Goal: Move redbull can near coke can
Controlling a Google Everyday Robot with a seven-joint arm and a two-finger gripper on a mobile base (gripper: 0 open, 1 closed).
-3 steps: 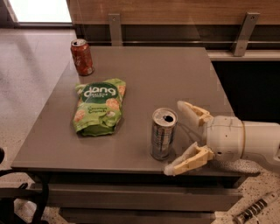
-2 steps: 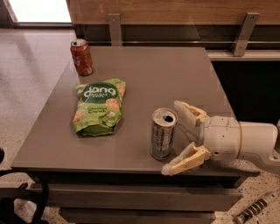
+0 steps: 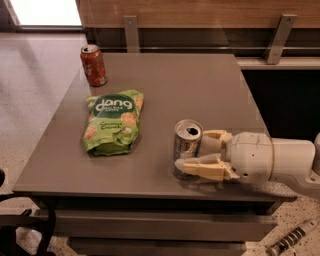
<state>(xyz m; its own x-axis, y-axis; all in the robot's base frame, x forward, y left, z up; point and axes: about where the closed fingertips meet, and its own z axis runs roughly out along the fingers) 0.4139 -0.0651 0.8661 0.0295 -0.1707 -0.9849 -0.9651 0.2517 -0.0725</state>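
The cream two-finger gripper [image 3: 191, 151], gaping a second earlier, was still closing on the slim silver redbull can [image 3: 187, 137], near the front right edge of the grey table [image 3: 200, 85]. Lifting seemed next. The red-orange coke can [image 3: 93, 65] stood at the far left corner, well apart. I couldn't see whether the rear finger met the can.

Looks like an office break area or cafeteria-type space. Plain grey table [image 3: 200, 90], speckled terrazzo floor [image 3: 35, 100], wood panel [image 3: 200, 12] with metal brackets [image 3: 131, 32] behind (bench back, maybe). Snacks out: green chip bag [image 3: 112, 122], coke can [image 3: 93, 65]. Gripper [image 3: 197, 152] is at the table's near right edge, beside the redbull can [image 3: 186, 145].
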